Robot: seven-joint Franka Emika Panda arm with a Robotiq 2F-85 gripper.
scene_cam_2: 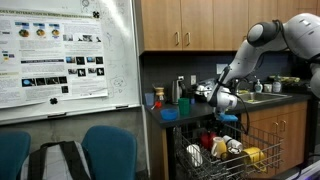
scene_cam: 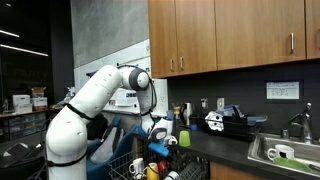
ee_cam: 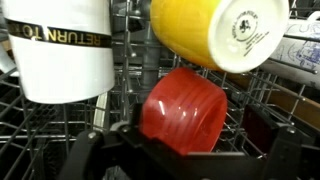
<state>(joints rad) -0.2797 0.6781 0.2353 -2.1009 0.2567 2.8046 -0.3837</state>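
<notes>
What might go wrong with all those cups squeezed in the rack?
The open gripper hangs over the red cup, with the yellow mug and white mug crowded beside it. A finger might bump one of them. The red cup looks round, so it might slip.

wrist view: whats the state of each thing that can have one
gripper: open, holding nothing
red cup: in the rack, just ahead of the gripper, not gripped
yellow cup: tipped, stamped base toward the camera
white mug: in the rack, lettering inverted in this view
dishwasher rack: loaded
</notes>
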